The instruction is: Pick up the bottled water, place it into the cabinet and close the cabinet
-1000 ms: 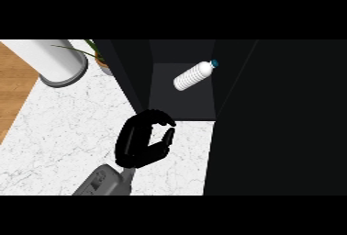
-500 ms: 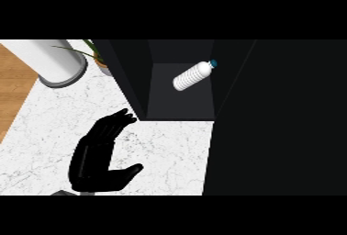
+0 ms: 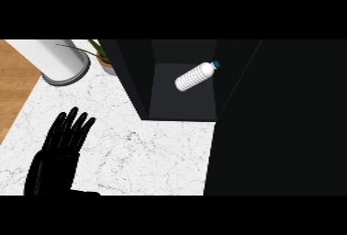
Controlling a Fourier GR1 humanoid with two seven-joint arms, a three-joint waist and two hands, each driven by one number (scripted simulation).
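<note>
So the bottled water [image 3: 196,75] is lying tilted inside the open dark cabinet [image 3: 183,106], with its blue cap toward the cabinet's back. The left hand [image 3: 59,149] is down-left of the cabinet over the white marble counter [image 3: 156,151], fingers straight, holding nothing. Left of the cabinet there's a plant [image 3: 96,48], a white cylinder [image 3: 58,56] on a grey base, then wooden floor [image 3: 17,78].

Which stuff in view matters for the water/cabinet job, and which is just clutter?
Job:
- bottled water, lying inside the cabinet
- left hand, open, lower left

Lying about:
- white cylinder
- potted plant
</note>
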